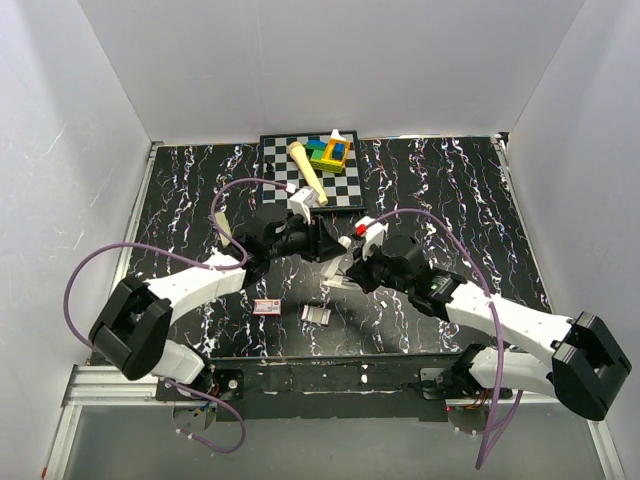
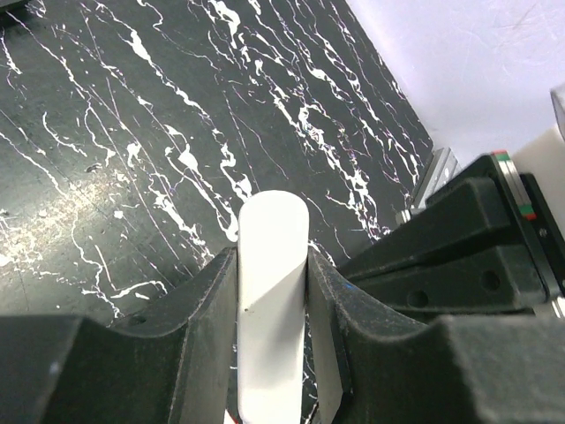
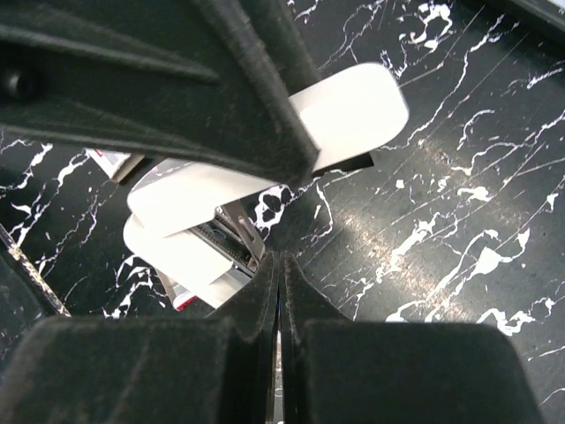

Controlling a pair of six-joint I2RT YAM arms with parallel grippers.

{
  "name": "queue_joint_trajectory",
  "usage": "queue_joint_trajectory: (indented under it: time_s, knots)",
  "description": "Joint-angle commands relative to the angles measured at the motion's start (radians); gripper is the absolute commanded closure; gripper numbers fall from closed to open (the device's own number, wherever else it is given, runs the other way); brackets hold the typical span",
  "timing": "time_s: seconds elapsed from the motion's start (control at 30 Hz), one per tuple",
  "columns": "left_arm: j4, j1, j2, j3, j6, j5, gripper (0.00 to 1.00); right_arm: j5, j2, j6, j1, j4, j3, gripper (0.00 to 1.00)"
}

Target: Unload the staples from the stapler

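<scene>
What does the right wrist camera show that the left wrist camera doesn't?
Only the right wrist view: the white stapler hinged open, its metal staple channel exposed, and the right gripper closed just beside that channel, with nothing visible between its fingers. Only the left wrist view: the left gripper clamped on both sides of the stapler's white top arm, plus the white wall beyond the table edge. Both: the stapler, the black marbled table, and the opposite gripper.
</scene>
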Motion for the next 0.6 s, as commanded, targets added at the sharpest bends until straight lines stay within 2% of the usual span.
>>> queue_joint_trajectory:
  time_s: [0.0, 0.57]
  knots:
    - [0.094, -0.007, 0.039, 0.081, -0.040, -0.041, 1.00, -0.012, -0.025, 0.034, 0.001, 0.073, -0.055, 0.99]
    - [0.159, -0.052, 0.228, 0.206, -0.085, -0.106, 1.00, -0.056, -0.042, 0.110, -0.001, 0.171, -0.167, 0.99]
